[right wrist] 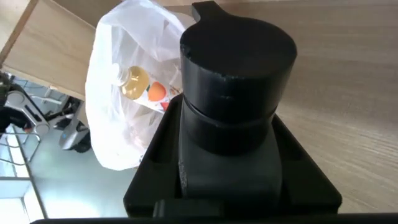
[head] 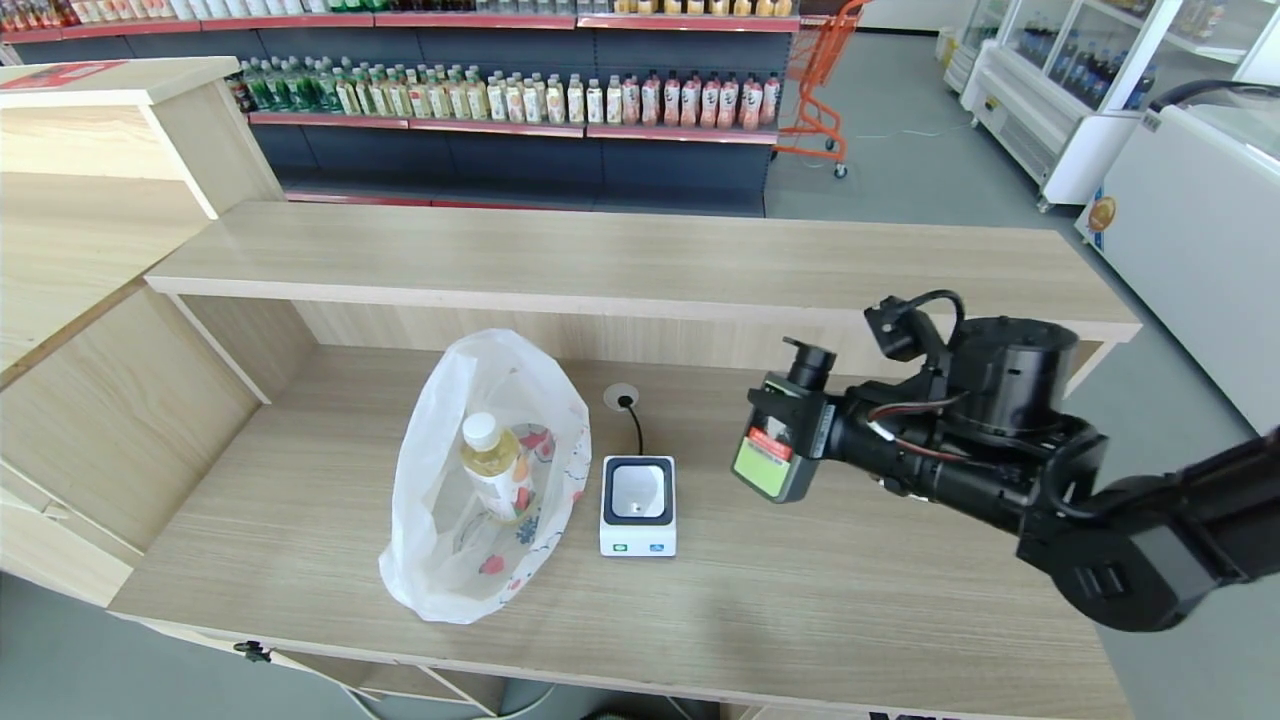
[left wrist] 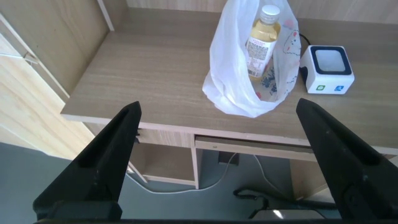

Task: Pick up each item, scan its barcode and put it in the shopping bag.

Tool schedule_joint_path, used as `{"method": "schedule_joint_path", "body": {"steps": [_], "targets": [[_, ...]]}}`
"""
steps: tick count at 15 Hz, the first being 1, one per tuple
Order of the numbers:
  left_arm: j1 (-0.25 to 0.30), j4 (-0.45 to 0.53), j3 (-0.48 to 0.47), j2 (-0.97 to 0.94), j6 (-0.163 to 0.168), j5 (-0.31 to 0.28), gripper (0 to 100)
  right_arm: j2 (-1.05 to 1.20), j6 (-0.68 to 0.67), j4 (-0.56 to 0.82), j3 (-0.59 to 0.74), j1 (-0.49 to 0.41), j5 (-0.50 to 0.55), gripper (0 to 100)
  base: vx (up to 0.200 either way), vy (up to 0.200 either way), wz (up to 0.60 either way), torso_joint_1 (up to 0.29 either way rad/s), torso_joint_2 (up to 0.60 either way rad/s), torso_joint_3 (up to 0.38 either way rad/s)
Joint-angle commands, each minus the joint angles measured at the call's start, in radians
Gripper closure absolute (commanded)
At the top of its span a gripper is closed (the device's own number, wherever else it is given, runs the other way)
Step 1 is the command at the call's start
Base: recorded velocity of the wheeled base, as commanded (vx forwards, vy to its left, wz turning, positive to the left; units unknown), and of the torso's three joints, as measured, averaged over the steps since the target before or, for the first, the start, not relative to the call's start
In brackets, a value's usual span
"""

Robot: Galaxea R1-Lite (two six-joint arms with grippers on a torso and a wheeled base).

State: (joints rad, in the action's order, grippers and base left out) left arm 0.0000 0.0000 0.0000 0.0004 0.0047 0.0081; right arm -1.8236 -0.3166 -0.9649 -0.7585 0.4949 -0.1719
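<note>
My right gripper [head: 787, 442] is shut on a dark container [head: 772, 452] with a black cap and a green and red label. It holds it in the air just right of the white barcode scanner [head: 638, 505], label towards the scanner. The right wrist view looks down on the container's cap [right wrist: 233, 81]. Left of the scanner a white shopping bag [head: 440, 520] stands open with a yellow drink bottle [head: 495, 465] inside. My left gripper [left wrist: 217, 162] is open, in front of and above the table edge, with the bag [left wrist: 236, 81], bottle [left wrist: 261, 37] and scanner [left wrist: 328, 68] beyond it.
The scanner's cable runs to a grommet hole [head: 621, 396] at the back of the wooden table [head: 800, 600]. A raised counter ledge [head: 640, 260] borders the rear and a wooden side wall [head: 120, 410] the left. Bare table lies right of the scanner.
</note>
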Motion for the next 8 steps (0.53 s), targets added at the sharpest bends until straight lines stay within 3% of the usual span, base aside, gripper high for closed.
{"method": "schedule_joint_path", "body": {"steps": [1, 8], "targets": [[0.000, 0.000, 0.000, 0.001, 0.000, 0.001, 0, 0.208, 0.110, -0.015, 0.134, -0.004, -0.034, 100, 0.000, 0.000, 0.00, 0.000, 0.00, 0.000], [0.000, 0.000, 0.000, 0.001, 0.000, 0.000, 0, 0.333, 0.113, -0.017, 0.281, -0.004, -0.046, 100, 0.000, 0.000, 0.00, 0.000, 0.00, 0.000]]}}
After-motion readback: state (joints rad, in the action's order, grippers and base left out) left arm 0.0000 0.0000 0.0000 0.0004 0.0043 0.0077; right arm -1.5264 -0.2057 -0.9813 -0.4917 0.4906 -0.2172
